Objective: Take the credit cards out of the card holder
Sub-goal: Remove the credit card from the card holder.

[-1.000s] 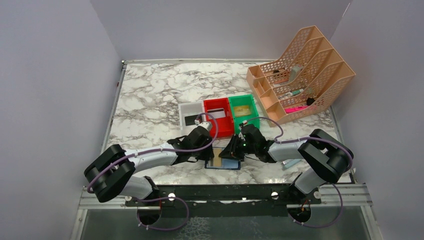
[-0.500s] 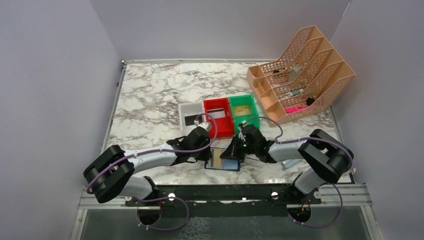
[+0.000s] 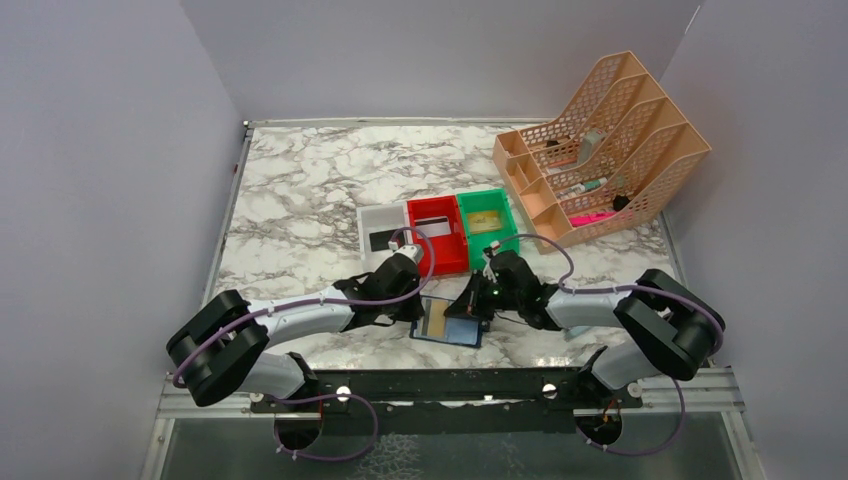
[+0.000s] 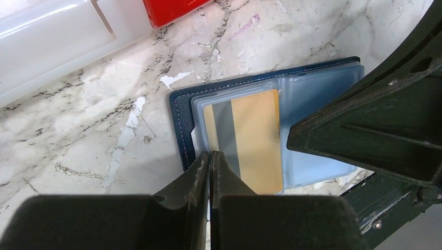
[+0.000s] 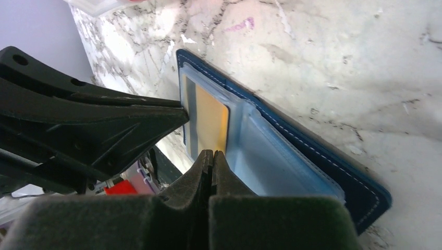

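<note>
Your left tool and right tool: both clenched, tips at open card holder, lower ctr. Gold card sits in sleeve.

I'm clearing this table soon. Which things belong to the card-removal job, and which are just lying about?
Job: card holder, gold card in its sleeve, left tool, right tool, white bin, red bin, green bin holding cards.
Lying about: peach organiser.

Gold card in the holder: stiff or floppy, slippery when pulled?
The card looks like thin, flat plastic: probably stiff and light. It sits in a clear sleeve, so it likely slides out easily, but its smooth face may slip when pinched. The holder lies on the smooth table, so it may drag along.
</note>
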`<state>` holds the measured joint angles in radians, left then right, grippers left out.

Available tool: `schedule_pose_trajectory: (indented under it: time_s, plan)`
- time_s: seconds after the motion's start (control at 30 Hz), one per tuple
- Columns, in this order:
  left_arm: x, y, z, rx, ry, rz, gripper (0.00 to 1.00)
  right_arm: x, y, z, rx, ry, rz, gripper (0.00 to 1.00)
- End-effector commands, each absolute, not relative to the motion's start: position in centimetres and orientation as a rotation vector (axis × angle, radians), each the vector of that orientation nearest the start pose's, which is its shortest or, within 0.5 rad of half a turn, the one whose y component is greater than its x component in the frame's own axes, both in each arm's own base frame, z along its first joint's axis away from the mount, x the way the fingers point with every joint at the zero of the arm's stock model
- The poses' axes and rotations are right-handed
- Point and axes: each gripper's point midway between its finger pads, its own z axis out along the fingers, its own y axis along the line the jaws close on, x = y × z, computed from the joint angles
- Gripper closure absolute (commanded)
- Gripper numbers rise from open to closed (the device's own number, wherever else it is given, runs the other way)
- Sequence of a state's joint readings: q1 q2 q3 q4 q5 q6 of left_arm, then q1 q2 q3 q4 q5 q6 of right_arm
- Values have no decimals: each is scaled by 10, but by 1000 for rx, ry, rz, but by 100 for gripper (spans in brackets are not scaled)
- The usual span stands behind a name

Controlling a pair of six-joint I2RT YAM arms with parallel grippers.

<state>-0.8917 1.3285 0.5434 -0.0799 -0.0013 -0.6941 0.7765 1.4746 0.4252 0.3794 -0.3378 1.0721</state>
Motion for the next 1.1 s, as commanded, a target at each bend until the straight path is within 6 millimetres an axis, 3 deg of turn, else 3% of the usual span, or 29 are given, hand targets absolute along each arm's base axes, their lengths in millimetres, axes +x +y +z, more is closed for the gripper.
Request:
schedule_pose_trajectory:
  time_s: [0.0,0.07,0.17,0.3,0.53,1.07]
  plan:
    - [169,-251,25,265,2577,-638,95,169,291,31,176,2586,1234,99]
    - [170,-254,28,271,2570,-652,94,169,291,31,174,2586,1240,97]
    - [172,-259,36,277,2547,-677,79,168,298,35,140,2575,1292,89]
    - [178,-269,52,268,2496,-737,68,168,304,34,121,2575,1330,85]
    - [180,-278,63,307,2474,-778,65,169,304,28,135,2594,1313,84]
    - [150,-264,22,340,2629,-772,69,165,311,29,138,2590,1399,82]
